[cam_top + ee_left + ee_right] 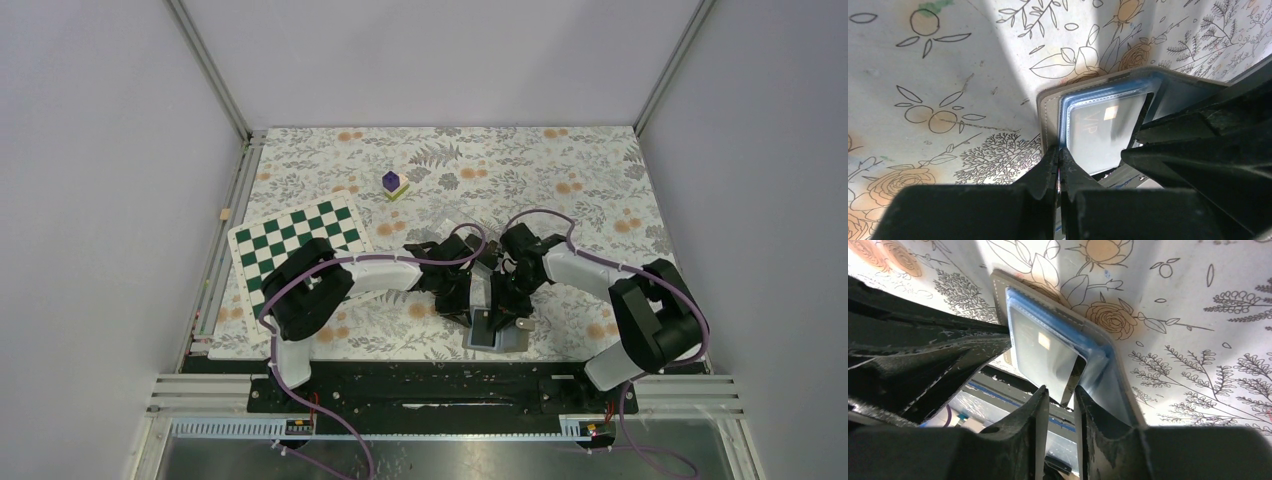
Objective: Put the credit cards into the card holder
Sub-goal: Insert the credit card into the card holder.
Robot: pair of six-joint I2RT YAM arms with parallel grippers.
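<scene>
The card holder [505, 340] lies open near the table's front edge, grey-brown outside [1048, 115] and pale blue inside [1098, 375]. A black credit card [1040, 357] with a small gold spot sits partly in its clear pocket, also seen as a card [1098, 135] in the left wrist view. My left gripper [1060, 150] is shut on the holder's blue inner edge. My right gripper [1062, 389] stands narrowly open, with the card's lower corner in the gap between its fingers. In the top view both grippers [472, 305] [508, 305] meet over the holder.
A green-and-white checkerboard [295, 240] lies at the left of the floral mat. A purple cube [392, 183] stands on a small yellow block further back. The table's metal front rail [450, 385] runs just in front of the holder.
</scene>
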